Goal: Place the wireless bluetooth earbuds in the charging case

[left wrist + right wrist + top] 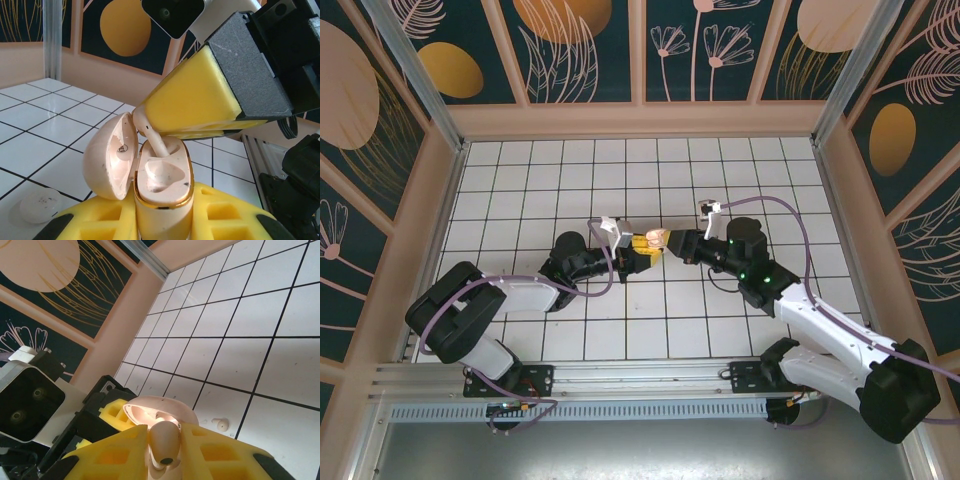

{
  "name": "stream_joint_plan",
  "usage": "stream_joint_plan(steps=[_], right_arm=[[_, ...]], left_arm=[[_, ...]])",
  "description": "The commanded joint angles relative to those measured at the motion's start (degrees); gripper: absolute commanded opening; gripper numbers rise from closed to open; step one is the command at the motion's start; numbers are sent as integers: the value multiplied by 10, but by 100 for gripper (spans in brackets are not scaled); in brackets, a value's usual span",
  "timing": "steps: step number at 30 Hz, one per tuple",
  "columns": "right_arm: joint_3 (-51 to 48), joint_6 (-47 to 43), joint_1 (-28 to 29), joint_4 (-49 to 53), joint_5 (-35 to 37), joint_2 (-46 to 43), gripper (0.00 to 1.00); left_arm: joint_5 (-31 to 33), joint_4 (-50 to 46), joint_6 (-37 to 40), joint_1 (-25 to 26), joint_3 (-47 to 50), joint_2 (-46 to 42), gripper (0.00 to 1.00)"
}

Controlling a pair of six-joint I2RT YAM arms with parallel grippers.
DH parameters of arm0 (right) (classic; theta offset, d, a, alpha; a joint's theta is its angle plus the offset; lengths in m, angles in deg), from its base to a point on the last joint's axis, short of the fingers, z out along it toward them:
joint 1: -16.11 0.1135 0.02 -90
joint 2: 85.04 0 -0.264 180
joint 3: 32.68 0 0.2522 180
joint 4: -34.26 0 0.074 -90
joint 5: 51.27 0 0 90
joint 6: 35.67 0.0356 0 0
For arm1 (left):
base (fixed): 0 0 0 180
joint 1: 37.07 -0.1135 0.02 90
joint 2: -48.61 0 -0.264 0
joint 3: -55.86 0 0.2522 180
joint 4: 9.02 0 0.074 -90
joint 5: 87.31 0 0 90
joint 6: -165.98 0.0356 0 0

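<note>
The pinkish-beige charging case [161,197] stands upright with my left gripper [162,212] shut on its body between yellow foam pads. Its lid [106,157] hangs open to the left. One earbud [152,140] points stem-down into the case's far slot, and the near slot is bare. My right gripper [165,452] is shut on that earbud [165,440], just above the open case [150,412]. From above, the left gripper [638,258] and the right gripper [668,242] meet tip to tip at the middle of the tiled floor, with the case [648,243] between them.
A small flat white round piece [36,205] lies on the tiles left of the case; in the right wrist view a pinkish earbud lies on the tiles just beyond the pads. White tiled floor [620,180] stretches all round, bounded by beige walls [640,122].
</note>
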Motion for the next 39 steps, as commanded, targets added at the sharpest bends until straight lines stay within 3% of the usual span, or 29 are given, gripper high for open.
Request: stream_joint_plan(steps=[1, 39], right_arm=[[-7, -32, 3, 43, -26, -5, 23], [83, -50, -14, 82, -22, -26, 52]], left_arm=[[-6, 55, -7, 0, -20, -25, 21], [-9, 29, 14, 0, -10, -36, 21]])
